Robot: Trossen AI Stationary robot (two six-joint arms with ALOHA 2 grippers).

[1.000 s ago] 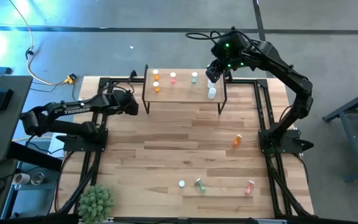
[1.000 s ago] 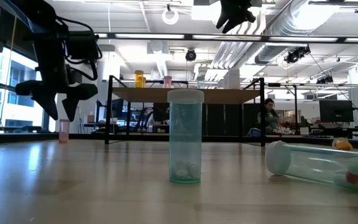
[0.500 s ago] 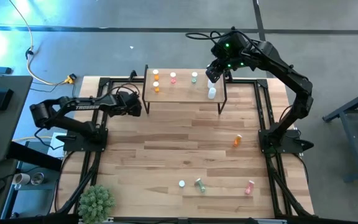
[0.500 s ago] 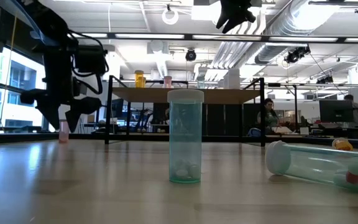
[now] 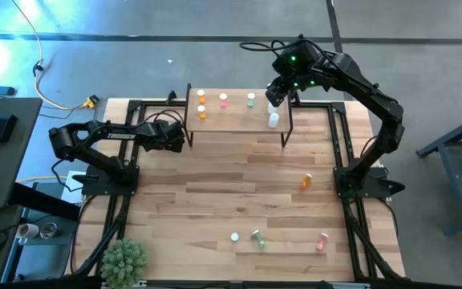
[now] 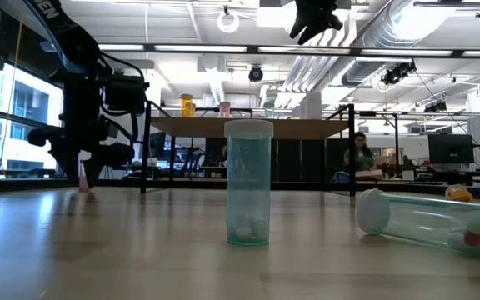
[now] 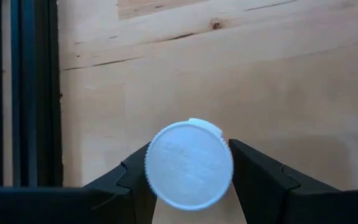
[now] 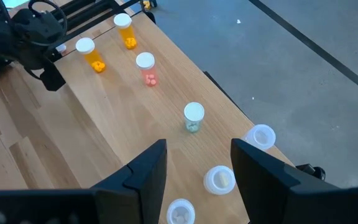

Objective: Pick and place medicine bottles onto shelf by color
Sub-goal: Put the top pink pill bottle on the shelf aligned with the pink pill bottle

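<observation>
Grey concrete floor all round, light-wood counter (image 5: 215, 185) in the middle, open office visible beyond it in the low view. Left tool (image 7: 188, 171) is down at the counter's far-left area, just beside the shelf's left legs, with a white-capped bottle (image 7: 189, 164) standing between its fingers. Wrist view looks straight down on the cap: both fingers (image 7: 260, 177) sit right at the cap's sides, but I cannot tell if they're actually pinching it yet or only bracketing it. Low view shows a pink bottle (image 6: 83, 175) at the foot of that arm, probably the same one. Key relation: bottle is upright, long axis vertical, directly between the fingers, so the tool comes at it from above and the next move is squeeze then lift straight up. Shelf (image 5: 239, 120) lies just to the right of this tool, so left arm is clearly the nearer one for the pink slot. Risk is a grip on the cap only, which could let the bottle tilt on the lift. Shelf already carries two orange bottles (image 5: 201, 105), one pink (image 5: 224, 100), one green (image 5: 251, 100) and some clear ones (image 5: 273, 120) at its right end. Right tool (image 8: 194, 171) hangs above the shelf's right end, fingers spread, nothing in them. Left on the counter near the front: an orange bottle (image 5: 305, 181), a green one (image 5: 235, 238) standing upright, a green one lying down (image 5: 257, 238), a pink one (image 5: 322, 241).
</observation>
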